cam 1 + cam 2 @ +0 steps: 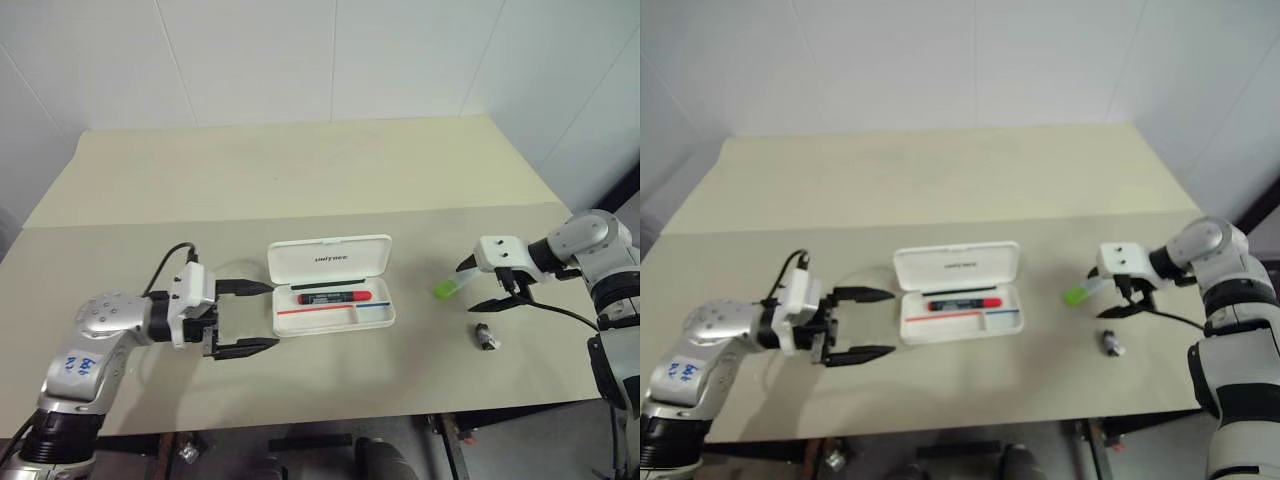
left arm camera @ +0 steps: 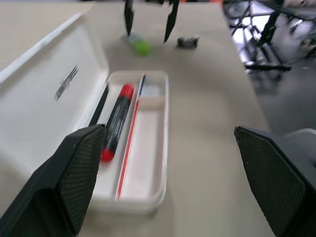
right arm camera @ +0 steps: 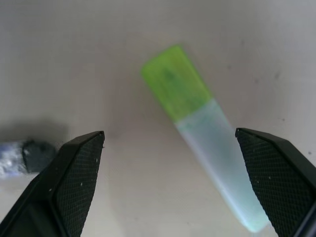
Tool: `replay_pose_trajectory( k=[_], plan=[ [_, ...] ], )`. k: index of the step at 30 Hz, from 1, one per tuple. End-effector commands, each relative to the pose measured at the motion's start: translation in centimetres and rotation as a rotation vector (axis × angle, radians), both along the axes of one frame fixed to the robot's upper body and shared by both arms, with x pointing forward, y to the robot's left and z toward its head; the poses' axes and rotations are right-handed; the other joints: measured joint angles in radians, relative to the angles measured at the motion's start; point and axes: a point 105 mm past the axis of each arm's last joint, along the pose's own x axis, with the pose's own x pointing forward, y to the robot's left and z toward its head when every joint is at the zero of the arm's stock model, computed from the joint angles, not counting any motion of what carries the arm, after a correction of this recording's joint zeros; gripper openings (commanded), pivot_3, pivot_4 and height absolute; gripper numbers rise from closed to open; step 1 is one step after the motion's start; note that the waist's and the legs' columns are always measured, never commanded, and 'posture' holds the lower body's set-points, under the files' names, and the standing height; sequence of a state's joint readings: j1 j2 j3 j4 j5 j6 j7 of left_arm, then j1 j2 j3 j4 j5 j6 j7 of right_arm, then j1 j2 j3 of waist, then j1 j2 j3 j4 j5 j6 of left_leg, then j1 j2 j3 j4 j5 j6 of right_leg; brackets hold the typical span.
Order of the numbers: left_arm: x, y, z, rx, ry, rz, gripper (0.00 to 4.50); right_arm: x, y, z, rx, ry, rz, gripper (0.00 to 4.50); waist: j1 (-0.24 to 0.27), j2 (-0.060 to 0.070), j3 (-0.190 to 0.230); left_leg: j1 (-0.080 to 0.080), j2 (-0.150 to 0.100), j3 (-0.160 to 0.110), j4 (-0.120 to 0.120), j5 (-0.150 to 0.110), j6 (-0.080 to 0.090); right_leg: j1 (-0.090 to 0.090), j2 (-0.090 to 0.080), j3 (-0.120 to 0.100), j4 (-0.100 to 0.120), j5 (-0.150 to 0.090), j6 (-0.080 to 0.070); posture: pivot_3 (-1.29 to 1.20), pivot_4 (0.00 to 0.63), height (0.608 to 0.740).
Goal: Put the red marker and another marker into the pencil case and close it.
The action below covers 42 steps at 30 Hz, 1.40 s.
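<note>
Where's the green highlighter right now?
The green highlighter lies on the table, right of the open pencil case, under the right gripper and near a small dark lump.

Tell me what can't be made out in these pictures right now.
- Lettering on the pencil case lid: too small in the head views, blurred in the left wrist view.
- The red marker: its label is too small to read.
- The green highlighter: its far end is hidden behind the right tool in the head views.
- The small dark object: too small to identify, cut off by the right wrist view's edge.
</note>
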State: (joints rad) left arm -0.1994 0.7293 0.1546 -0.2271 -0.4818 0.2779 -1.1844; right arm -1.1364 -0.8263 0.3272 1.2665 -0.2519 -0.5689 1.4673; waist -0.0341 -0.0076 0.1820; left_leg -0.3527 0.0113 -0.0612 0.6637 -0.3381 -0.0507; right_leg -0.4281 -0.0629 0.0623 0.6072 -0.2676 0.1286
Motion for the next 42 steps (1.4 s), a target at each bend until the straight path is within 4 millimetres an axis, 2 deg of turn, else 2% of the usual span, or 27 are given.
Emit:
replay_pose_trajectory(
  k=[1,8,18,24,30,33,39,42],
  plan=[
    [-0.6,0.4,1.2,-0.004,-0.062,0.011,4.37,1.0,0.3,0.7,-0.059,-0.061,0.001,4.5,0.0,0.0,0.0,0.0,0.0,0.0,0.0,0.0,0.0,0.0,0.0,0.0,0.0,0.0,0.0,0.0,0.15,0.74],
    [-1.4,0.1,0.8,-0.012,-0.053,0.026,4.37,2.6,1.2,1.1,-0.148,-0.14,0.002,4.5,-0.008,0.0,0.0,0.001,0.0,0.0,0.001,0.0,0.0,0.0,0.0,0.001,0.003,0.0,0.0,0.0,0.15,0.74],
    [-1.2,0.0,1.0,-0.007,-0.062,0.03,4.37,3.2,1.8,0.4,-0.357,-0.157,0.098,4.5,-0.022,-0.002,-0.001,0.002,-0.001,0.0,0.004,0.0,0.0,0.002,0.0,0.001,0.004,0.003,-0.001,0.0,0.15,0.74],
    [-1.2,-0.3,1.1,-0.007,-0.068,0.019,4.37,3.0,3.9,-0.6,-0.34,-0.099,0.175,4.5,-0.026,-0.004,-0.003,0.003,0.0,0.0,0.004,0.001,0.0,0.003,0.001,0.001,0.005,0.004,-0.001,0.0,0.15,0.74],
    [-1.2,-0.3,0.9,0.0,-0.067,0.016,4.37,2.1,4.6,-1.9,-0.338,-0.017,0.237,4.5,-0.028,-0.004,-0.003,0.006,0.002,0.0,-0.001,0.001,0.0,0.003,0.002,0.0,0.005,0.002,-0.004,0.0,0.15,0.74],
    [-1.3,-0.5,0.8,0.003,-0.065,0.008,4.5,1.6,4.7,-2.6,-0.356,0.01,0.275,3.86,-0.028,-0.005,-0.003,0.006,0.003,-0.001,-0.003,0.0,0.0,0.003,0.003,0.0,0.004,0.001,-0.005,0.0,0.15,0.74],
    [-1.3,-0.6,0.8,0.007,-0.063,0.001,4.5,1.3,4.8,-3.6,-0.353,0.011,0.304,1.68,-0.037,-0.009,-0.005,0.013,0.003,-0.001,-0.004,0.0,0.0,0.008,0.003,0.0,0.004,0.001,-0.006,0.0,0.15,0.74],
    [-1.4,-0.7,0.6,0.011,-0.061,-0.006,4.5,1.1,5.0,-3.9,-0.336,0.01,0.315,1.68,-0.047,-0.009,-0.005,0.022,0.003,-0.001,-0.005,0.0,0.001,0.017,0.003,-0.001,0.003,0.0,-0.006,0.0,0.15,0.74]
  ],
)
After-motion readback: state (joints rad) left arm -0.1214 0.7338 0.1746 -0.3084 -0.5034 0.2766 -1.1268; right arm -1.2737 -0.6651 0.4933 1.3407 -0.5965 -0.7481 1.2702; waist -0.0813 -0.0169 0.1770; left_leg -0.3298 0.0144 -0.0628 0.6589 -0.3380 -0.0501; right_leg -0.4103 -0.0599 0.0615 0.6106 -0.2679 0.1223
